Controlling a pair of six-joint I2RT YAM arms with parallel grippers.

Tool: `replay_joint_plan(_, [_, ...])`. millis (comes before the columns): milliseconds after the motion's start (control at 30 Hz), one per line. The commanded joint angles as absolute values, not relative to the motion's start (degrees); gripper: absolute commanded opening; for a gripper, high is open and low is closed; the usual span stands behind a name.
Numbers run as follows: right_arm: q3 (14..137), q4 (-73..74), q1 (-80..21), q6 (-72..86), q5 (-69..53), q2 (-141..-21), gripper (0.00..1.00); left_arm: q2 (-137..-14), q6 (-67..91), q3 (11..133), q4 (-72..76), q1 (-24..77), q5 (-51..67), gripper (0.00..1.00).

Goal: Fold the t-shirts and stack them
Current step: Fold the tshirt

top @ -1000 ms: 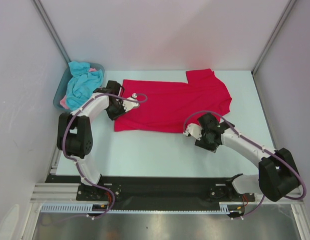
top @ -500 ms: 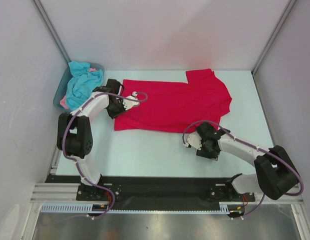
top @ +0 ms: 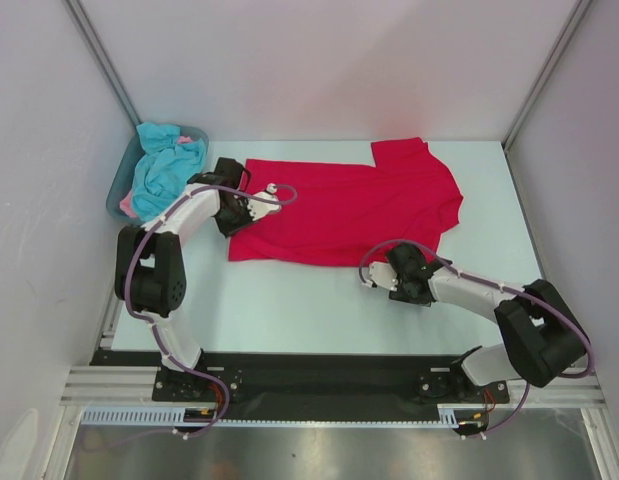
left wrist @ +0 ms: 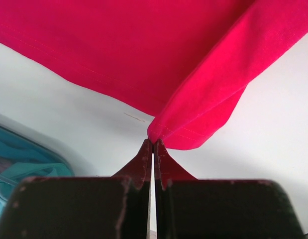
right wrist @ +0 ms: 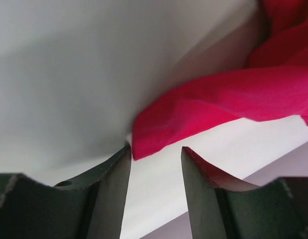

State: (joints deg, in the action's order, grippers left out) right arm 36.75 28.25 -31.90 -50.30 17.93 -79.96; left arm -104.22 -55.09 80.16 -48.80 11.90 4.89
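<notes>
A crimson red t-shirt (top: 349, 205) lies spread flat across the back of the table. My left gripper (top: 259, 204) is over the shirt's left end. In the left wrist view the left gripper (left wrist: 153, 143) is shut, pinching a folded corner of the red t-shirt (left wrist: 203, 107) at its tips. My right gripper (top: 375, 276) sits low at the shirt's near hem. In the right wrist view the right gripper (right wrist: 155, 150) is open, and the edge of the red t-shirt (right wrist: 158, 127) touches its left fingertip without being clamped.
A grey-blue tub (top: 117, 192) stands at the back left, holding a turquoise t-shirt (top: 165, 166) with a bit of pink cloth (top: 126, 206) under it. White walls enclose the table on three sides. The arm bases sit on the black rail at the near edge.
My right gripper has lowered at the shirt's near hem, closing slightly. The left gripper has held still, shut on the cloth.
</notes>
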Motion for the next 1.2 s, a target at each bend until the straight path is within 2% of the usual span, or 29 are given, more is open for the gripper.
replay_joint_plan(0, [34.63, 21.10, -31.82, -51.94, 16.44, -82.70, 0.51, -102.04, -55.20, 81.65, -49.13, 12.48, 6.06, 0.00])
replay_joint_plan(133, [34.11, 20.22, -31.73, -52.21, 16.00, -83.32, 0.40, -101.78, -55.28, 81.65, -49.13, 12.48, 5.72, 0.00])
replay_joint_plan(167, [34.01, 20.21, -31.73, -52.12, 15.82, -83.58, 0.33, -101.69, -55.37, 81.56, -49.13, 12.57, 5.63, 0.00])
replay_joint_plan(267, [33.66, 20.57, -31.73, -51.59, 15.65, -83.41, 0.29, -101.51, -55.37, 81.56, -49.13, 12.48, 5.62, 0.00])
replay_joint_plan(433, [33.40, 21.88, -31.73, -51.24, 15.56, -82.53, 0.13, -101.60, -55.37, 81.56, -49.13, 12.48, 5.45, 0.00])
replay_joint_plan(467, [33.40, 22.06, -31.73, -51.41, 15.82, -82.36, 0.07, -101.60, -55.55, 81.65, -49.13, 12.48, 5.62, 0.00])
replay_joint_plan(567, [33.57, 21.45, -31.82, -52.29, 17.83, -81.92, 0.00, -101.69, -55.55, 81.91, -49.13, 12.48, 5.62, 0.00])
replay_joint_plan(800, [38.92, 15.30, -28.57, -55.80, 25.39, -82.00, 0.00, -100.20, -53.97, 80.69, -47.11, 12.48, 5.36, 0.00])
replay_joint_plan(1167, [50.35, 5.10, -15.84, -63.01, 30.49, -85.07, 0.00, -97.12, -54.05, 80.86, -45.53, 12.04, 3.25, 0.00])
